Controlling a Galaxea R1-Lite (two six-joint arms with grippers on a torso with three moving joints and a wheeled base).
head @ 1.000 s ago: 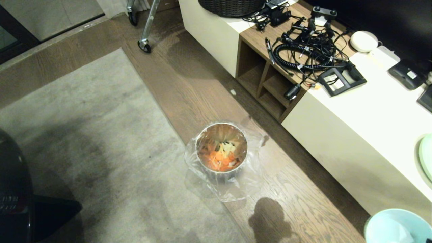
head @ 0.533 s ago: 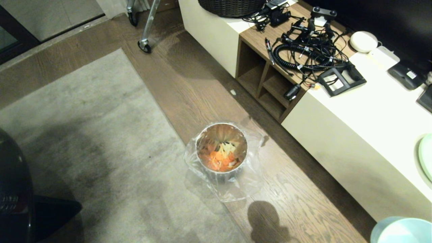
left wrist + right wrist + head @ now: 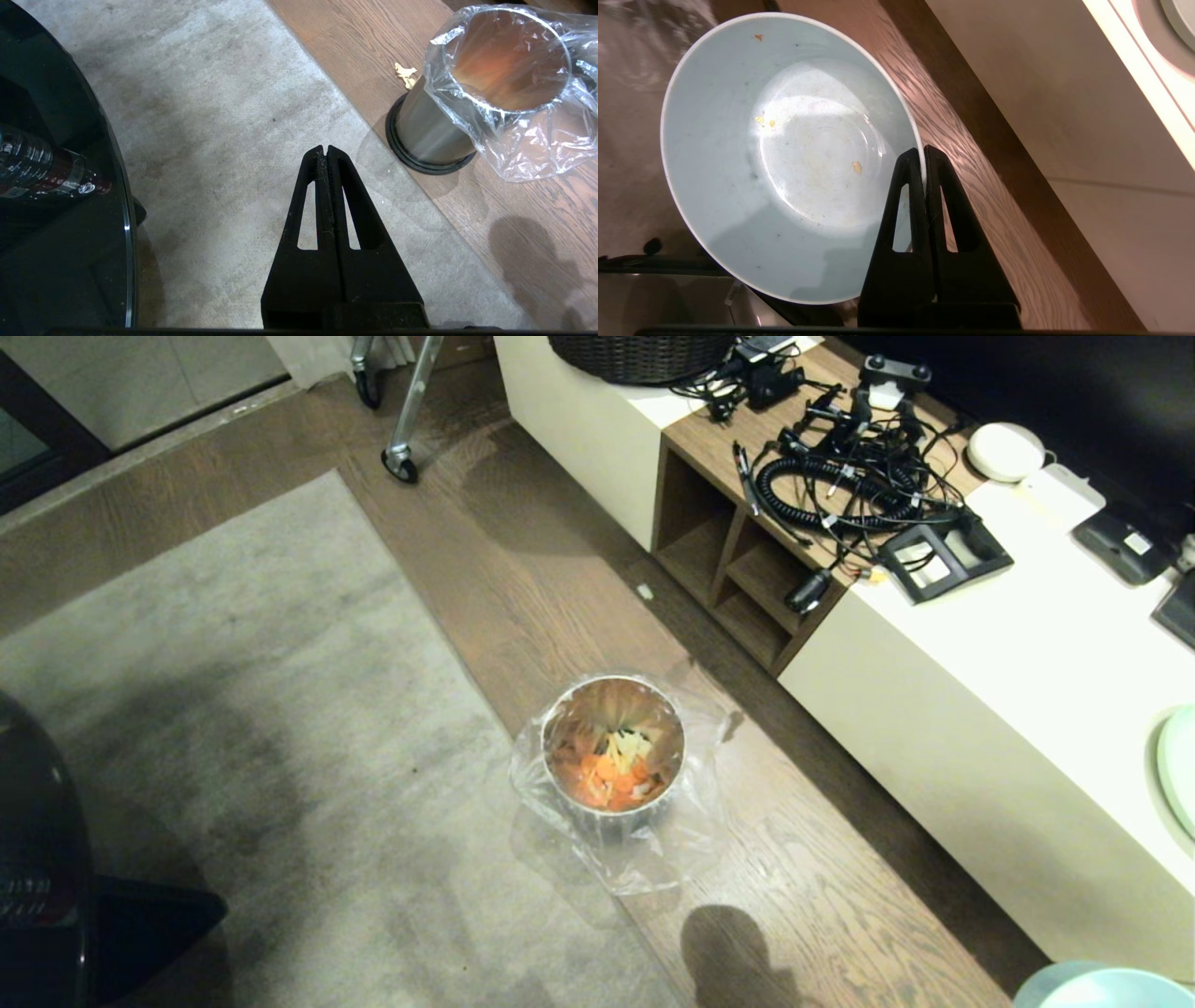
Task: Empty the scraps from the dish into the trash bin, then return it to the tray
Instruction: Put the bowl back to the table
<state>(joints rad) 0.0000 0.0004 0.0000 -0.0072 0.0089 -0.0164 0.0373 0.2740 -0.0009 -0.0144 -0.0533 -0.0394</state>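
Observation:
The shiny metal trash bin (image 3: 613,756) with a clear bag liner stands on the wood floor at the rug's edge; orange and pale scraps (image 3: 611,775) lie in its bottom. The left wrist view shows the trash bin (image 3: 472,102) from the side. My right gripper (image 3: 923,151) is shut on the rim of the dish (image 3: 784,154), a pale-blue bowl holding only a few crumbs. In the head view just the dish's edge (image 3: 1102,985) peeks in at the bottom right corner. My left gripper (image 3: 325,150) hangs shut and empty over the rug. The tray is out of view.
A low cream and wood cabinet (image 3: 980,663) runs along the right, cluttered with cables (image 3: 840,476). A black glass table edge (image 3: 37,859) sits at the left, with a grey rug (image 3: 233,709) between. A small food flake (image 3: 405,73) lies on the floor beside the bin.
The dish has slid down toward the bottom right corner of the head view, so less of it shows. Its shadow on the floor has shifted down too. The bin has not moved.

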